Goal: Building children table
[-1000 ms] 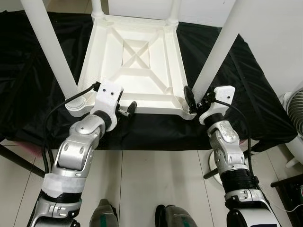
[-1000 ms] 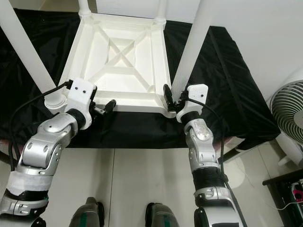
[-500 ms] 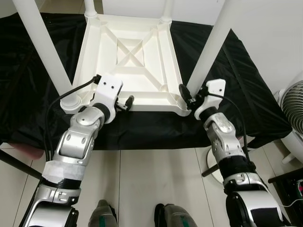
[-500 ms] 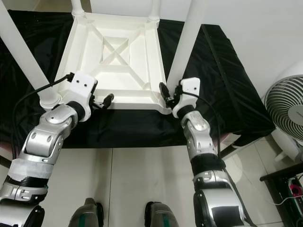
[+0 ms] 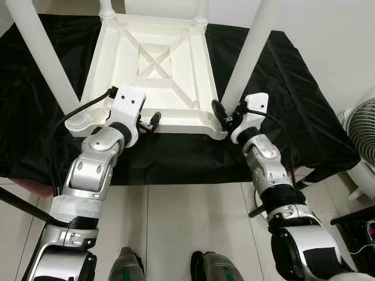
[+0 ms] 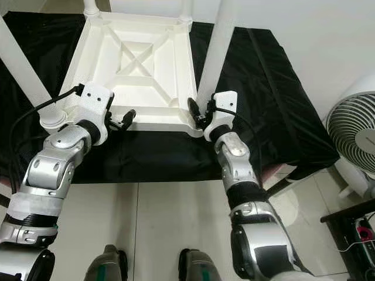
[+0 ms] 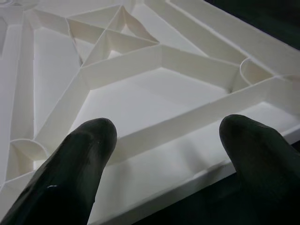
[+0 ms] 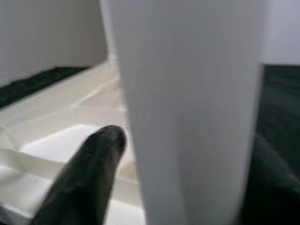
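The children's table (image 5: 153,76) lies upside down on a black cloth (image 5: 293,105), its legs standing upward, long axes vertical. The right hand (image 5: 225,117) straddles the base of the near right leg (image 5: 246,55), one finger on each side, though whether it grips the leg cannot be told; the left hand (image 5: 147,123) sits released, fingers spread over the table's near rim beside the near left leg (image 5: 41,55). The right hand is thus nearer a leg for any seating move; no brand, label or writing is legible.
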Robot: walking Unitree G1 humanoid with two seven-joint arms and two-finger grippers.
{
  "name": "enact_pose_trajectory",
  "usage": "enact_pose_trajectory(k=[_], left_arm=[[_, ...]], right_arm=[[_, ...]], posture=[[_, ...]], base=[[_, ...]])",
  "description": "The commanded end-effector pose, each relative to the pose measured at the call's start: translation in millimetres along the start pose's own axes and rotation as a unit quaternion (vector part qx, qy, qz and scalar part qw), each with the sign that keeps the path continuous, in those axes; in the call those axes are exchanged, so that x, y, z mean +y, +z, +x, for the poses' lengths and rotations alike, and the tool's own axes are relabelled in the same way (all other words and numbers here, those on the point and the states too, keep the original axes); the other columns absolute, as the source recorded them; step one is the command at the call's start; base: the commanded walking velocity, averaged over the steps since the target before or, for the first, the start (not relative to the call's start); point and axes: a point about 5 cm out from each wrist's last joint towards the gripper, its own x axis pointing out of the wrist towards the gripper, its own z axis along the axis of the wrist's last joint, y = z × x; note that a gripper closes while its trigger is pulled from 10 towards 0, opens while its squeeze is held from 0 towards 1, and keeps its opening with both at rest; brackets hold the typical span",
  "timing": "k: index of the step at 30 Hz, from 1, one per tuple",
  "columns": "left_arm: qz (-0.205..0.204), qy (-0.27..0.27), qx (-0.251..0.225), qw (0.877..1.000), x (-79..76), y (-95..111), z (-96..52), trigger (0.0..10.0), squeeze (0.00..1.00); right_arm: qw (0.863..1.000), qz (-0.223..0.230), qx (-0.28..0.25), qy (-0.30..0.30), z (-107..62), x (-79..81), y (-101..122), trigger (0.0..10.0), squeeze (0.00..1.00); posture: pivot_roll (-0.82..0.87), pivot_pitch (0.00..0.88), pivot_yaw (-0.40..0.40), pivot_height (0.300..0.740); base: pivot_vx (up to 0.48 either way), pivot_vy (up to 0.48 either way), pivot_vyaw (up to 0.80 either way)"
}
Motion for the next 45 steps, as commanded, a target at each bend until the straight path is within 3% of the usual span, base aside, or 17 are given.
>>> enact_pose_trajectory(k=[1,4,5,11,15,17,19,23,25,29,36,40,45], left_arm=[[-0.016,0.039,0.004,0.999,-3.2,-4.5,-2.1,10.0,0.0],[-0.016,0.039,0.004,0.999,-3.2,-4.5,-2.1,10.0,0.0],[-0.02,0.053,-0.008,0.998,-7.3,-5.3,-2.1,10.0,0.0],[-0.035,0.086,-0.026,0.995,-4.9,-2.8,-0.3,10.0,0.0],[-0.056,0.157,-0.026,0.986,12.0,-5.3,1.5,10.0,0.0],[-0.056,0.157,-0.026,0.986,12.0,-5.3,1.5,10.0,0.0],[-0.098,0.237,-0.013,0.967,32.2,-14.8,-0.3,10.0,0.0],[-0.14,0.266,-0.011,0.954,40.9,-21.5,-1.9,10.0,0.0],[-0.175,0.292,-0.009,0.94,46.7,-30.1,-3.8,10.0,0.0],[-0.213,0.29,0.001,0.933,45.0,-42.1,-4.1,10.0,0.0],[-0.22,0.289,-0.007,0.932,42.2,-42.2,-3.6,10.0,0.0],[-0.227,0.275,-0.025,0.934,38.2,-37.9,-1.2,10.0,0.0],[-0.229,0.222,-0.07,0.945,25.9,-23.9,5.0,10.0,0.0]], right_arm=[[0.999,0.001,-0.033,0.003,-3.4,2.3,7.7,10.0,1.0],[0.999,0.001,-0.033,0.003,-3.4,2.3,7.7,10.0,1.0],[0.999,-0.005,-0.053,0.002,-2.9,3.2,17.3,10.0,0.0],[0.997,-0.012,-0.072,0.009,-1.9,5.0,27.5,10.0,0.0],[0.996,-0.026,-0.087,0.013,-3.8,5.7,36.5,10.0,0.0],[0.996,-0.026,-0.087,0.013,-3.8,5.7,36.5,10.0,0.0],[0.994,-0.033,-0.104,0.011,-4.1,4.3,50.2,10.0,0.0],[0.993,-0.04,-0.113,0.01,-2.2,4.7,59.6,10.0,0.0],[0.991,-0.048,-0.126,0.013,1.1,6.3,71.5,10.0,0.0],[0.989,-0.064,-0.131,0.009,4.2,6.8,81.3,10.0,0.0],[0.989,-0.082,-0.123,0.0,4.9,5.4,84.5,10.0,0.0],[0.989,-0.089,-0.116,-0.007,5.7,4.4,87.0,10.0,0.0],[0.99,-0.099,-0.1,-0.028,5.6,2.4,88.1,10.0,0.0]], posture=[[0.04,0.1,-0.067,0.74],[0.04,0.1,-0.067,0.74],[0.04,0.095,-0.062,0.74],[0.05,0.089,-0.062,0.74],[0.06,0.079,-0.065,0.74],[0.06,0.079,-0.065,0.74],[0.06,0.077,-0.063,0.74],[0.06,0.074,-0.06,0.74],[0.06,0.071,-0.058,0.74],[0.05,0.064,-0.056,0.74],[0.05,0.059,-0.059,0.74],[0.05,0.055,-0.061,0.74],[0.05,0.048,-0.065,0.74]], base=[[0.0,0.0,0.0],[0.0,0.0,0.0],[0.0,0.0,0.0],[0.0,0.0,0.0],[0.0,0.0,0.0],[0.0,0.0,0.0],[0.0,0.0,0.0],[0.0,0.0,0.0],[0.0,0.0,0.0],[0.0,0.0,0.0],[0.0,0.0,0.0],[0.0,0.0,0.0],[0.0,0.0,0.0]])
